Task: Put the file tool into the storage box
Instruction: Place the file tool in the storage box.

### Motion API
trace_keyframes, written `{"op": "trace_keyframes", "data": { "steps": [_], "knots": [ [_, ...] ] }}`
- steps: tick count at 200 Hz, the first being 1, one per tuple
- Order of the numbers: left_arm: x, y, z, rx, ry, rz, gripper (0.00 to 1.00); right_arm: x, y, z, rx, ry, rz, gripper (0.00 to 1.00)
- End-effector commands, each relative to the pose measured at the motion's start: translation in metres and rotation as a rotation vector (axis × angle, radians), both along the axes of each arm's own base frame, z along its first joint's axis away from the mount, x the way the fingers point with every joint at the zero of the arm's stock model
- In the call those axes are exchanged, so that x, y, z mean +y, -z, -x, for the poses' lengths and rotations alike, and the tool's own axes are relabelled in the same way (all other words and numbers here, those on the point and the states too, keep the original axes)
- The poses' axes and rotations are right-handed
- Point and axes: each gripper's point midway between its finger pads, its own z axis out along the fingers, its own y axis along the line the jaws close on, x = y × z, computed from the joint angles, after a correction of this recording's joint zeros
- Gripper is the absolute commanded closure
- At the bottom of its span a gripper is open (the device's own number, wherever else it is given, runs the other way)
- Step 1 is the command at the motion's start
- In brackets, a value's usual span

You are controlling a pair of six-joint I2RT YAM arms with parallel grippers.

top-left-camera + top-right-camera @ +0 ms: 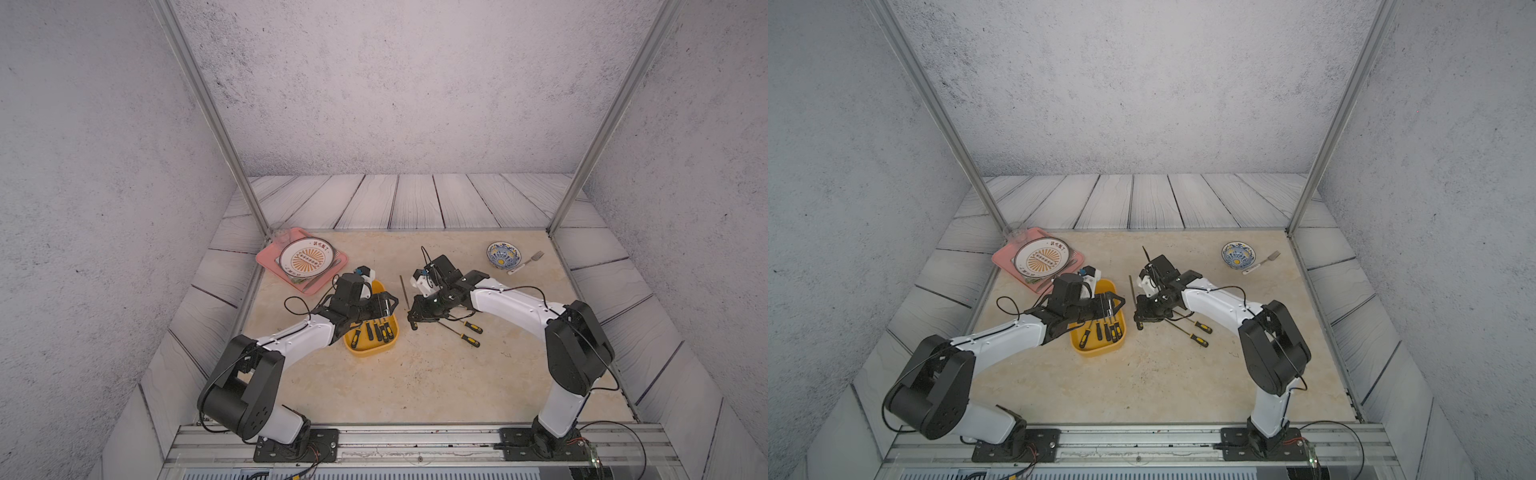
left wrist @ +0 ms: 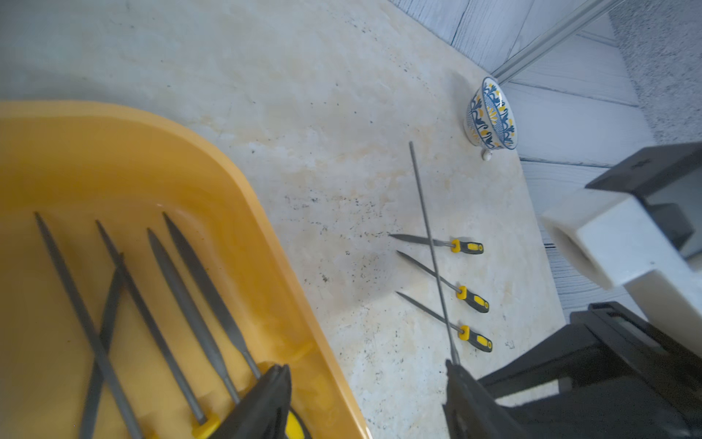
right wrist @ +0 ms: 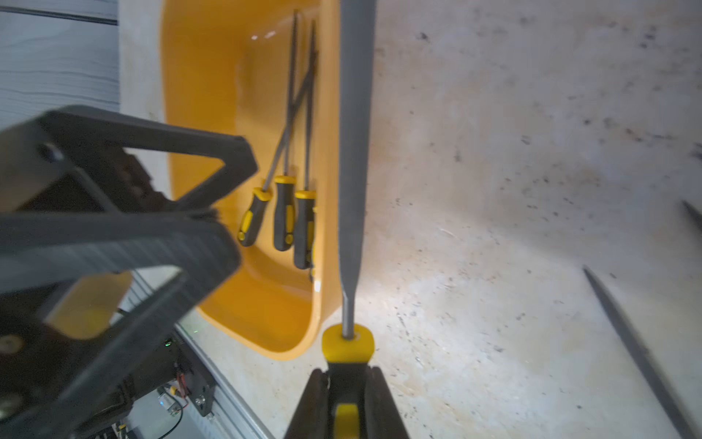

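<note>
Beside storage box (image 1: 370,352): right claw (image 1: 413,317) gripping file (image 1: 402,291).

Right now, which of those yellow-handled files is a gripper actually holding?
The file clamped by its handle in the right gripper, blade sticking out beside the storage box. The rest lie loose, in that box or on the table.

Cut off in the right wrist view: tip of the file (image 3: 355,152), handle buried in the right gripper (image 3: 348,376). Hidden under the left arm (image 1: 291,336) in both top views: much of the storage box (image 1: 370,352).
</note>
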Motion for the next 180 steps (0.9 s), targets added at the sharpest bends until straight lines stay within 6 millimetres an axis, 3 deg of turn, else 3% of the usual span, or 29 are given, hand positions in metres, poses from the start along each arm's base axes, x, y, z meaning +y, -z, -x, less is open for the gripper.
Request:
{"op": "trace_keyframes", "data": {
  "steps": [1, 52, 80, 107, 126, 149, 180],
  "knots": [
    [-0.009, -0.019, 0.002, -0.049, 0.042, 0.078, 0.31, 0.014, -0.005, 0.01, 0.014, -0.082, -0.025, 0.95],
    [-0.013, -0.019, 0.003, -0.038, 0.055, 0.103, 0.35, 0.03, -0.016, 0.014, -0.018, -0.133, -0.038, 0.94],
    [-0.018, -0.015, 0.003, -0.017, 0.071, 0.118, 0.71, 0.031, -0.022, 0.007, -0.047, -0.11, -0.036, 0.92],
    [-0.02, -0.013, 0.004, -0.004, 0.083, 0.121, 0.92, 0.031, -0.027, 0.003, -0.071, -0.088, -0.045, 0.91],
    [-0.018, -0.01, 0.004, 0.003, 0.073, 0.104, 0.94, 0.03, -0.027, 0.002, -0.078, -0.076, -0.039, 0.88],
    [-0.011, -0.006, 0.002, 0.006, 0.042, 0.07, 0.94, 0.026, -0.025, -0.002, -0.081, -0.051, -0.017, 0.77],
    [0.01, -0.002, -0.002, -0.013, -0.046, -0.026, 0.94, 0.023, -0.021, -0.003, -0.082, -0.034, 0.003, 0.75]
  ]
}}
